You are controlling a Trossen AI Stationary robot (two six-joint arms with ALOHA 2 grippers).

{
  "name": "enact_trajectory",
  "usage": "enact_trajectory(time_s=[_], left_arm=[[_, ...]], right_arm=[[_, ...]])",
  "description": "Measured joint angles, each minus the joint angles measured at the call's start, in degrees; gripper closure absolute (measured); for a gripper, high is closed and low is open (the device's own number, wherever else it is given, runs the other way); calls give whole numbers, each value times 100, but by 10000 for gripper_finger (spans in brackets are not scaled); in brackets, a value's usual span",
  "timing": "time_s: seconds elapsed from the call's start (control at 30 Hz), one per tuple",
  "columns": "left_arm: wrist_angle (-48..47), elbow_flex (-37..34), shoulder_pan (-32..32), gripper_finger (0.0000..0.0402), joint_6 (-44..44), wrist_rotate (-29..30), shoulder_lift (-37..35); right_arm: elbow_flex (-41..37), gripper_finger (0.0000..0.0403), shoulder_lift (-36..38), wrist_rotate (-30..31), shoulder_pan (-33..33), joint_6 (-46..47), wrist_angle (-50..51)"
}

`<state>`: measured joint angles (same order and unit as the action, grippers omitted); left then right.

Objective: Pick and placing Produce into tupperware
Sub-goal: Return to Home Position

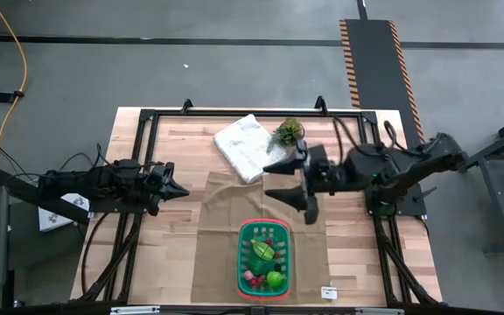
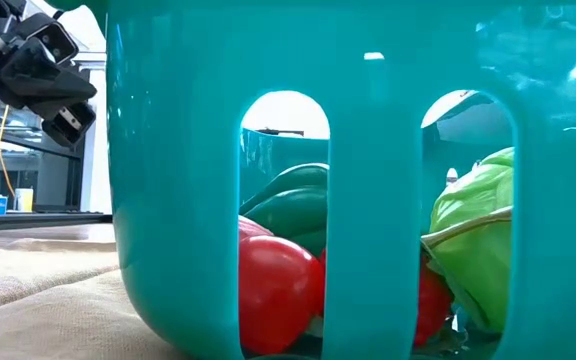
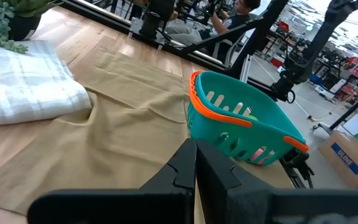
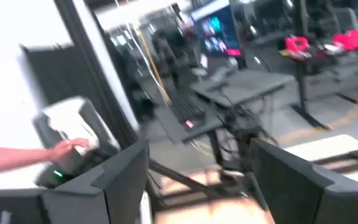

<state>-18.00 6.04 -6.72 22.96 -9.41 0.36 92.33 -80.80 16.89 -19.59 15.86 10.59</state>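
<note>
Teal tupperware with an orange rim sits on the tan cloth near the worktop's edge, with the produce inside it.
The right gripper hangs between the tupperware and the white towel, its arm stretched inward, fingers spread wide and empty. The left gripper points inward from the left side, well apart, fingers pressed together on nothing.

Teal basket — orange-rimmed, white checked cloth
</note>
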Motion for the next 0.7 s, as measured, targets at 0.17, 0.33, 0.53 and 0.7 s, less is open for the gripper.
enact_trajectory(time_s=[0.17, 0.33, 0.53, 0.7], left_arm=[[0, 0, 0, 401, 0, 2, 0], [0, 0, 0, 401, 0, 2, 0], [0, 0, 0, 401, 0, 2, 0], [-1, 0, 0, 401, 1, 0, 0]], right_arm=[[-1956, 135, 743, -83, 9, 319, -2140], [-3331, 135, 1149, -279, 197, 623, -3596], [-4012, 135, 1324, -1001, 866, 852, -3905], [-4203, 139, 1491, -2307, 1601, 1186, -3692]])
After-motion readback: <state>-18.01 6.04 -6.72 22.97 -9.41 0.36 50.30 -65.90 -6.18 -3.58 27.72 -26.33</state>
